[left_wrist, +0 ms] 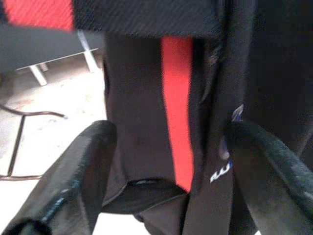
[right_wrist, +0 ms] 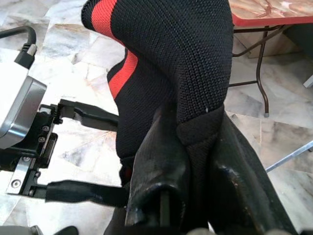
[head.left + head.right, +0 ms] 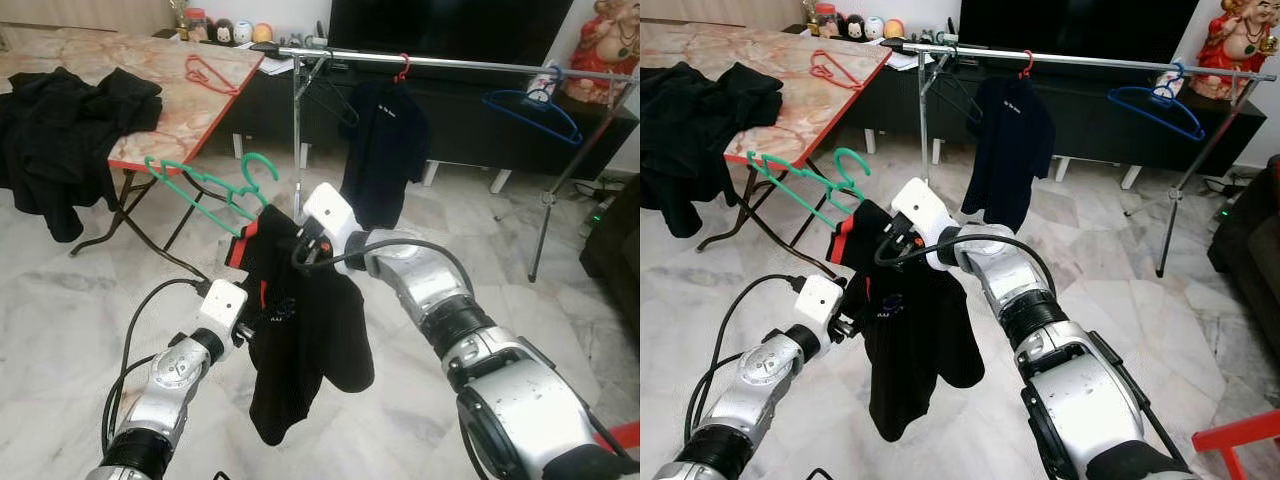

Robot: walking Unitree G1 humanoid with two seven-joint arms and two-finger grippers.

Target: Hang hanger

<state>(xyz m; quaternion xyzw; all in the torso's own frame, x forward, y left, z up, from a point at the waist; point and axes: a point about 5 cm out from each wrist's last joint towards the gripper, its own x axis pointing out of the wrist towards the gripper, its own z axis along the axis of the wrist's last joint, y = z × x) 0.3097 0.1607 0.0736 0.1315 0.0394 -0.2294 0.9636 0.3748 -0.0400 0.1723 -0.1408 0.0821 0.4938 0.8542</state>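
A black shirt with red stripes (image 3: 310, 340) hangs in the air between my two arms. A green hanger (image 3: 205, 185) sticks out of its top toward the table, hook up, with one end hidden in the fabric. My right gripper (image 3: 288, 232) is shut on the shirt's upper edge beside the hanger; the right wrist view shows black knit pinched between its fingers (image 2: 156, 147). Lower down, my left gripper (image 3: 255, 335) stands open, and the shirt (image 1: 176, 98) hangs between its fingers (image 1: 73, 181). The metal clothes rail (image 3: 450, 62) runs across the room behind.
On the rail hang a dark shirt on a red hanger (image 3: 385, 150), a black hanger (image 3: 330, 95) and a blue hanger (image 3: 530, 110). A marble-topped folding table (image 3: 180, 110) at the left carries black clothes (image 3: 60, 120) and a red hanger (image 3: 210, 72). The floor is marble tile.
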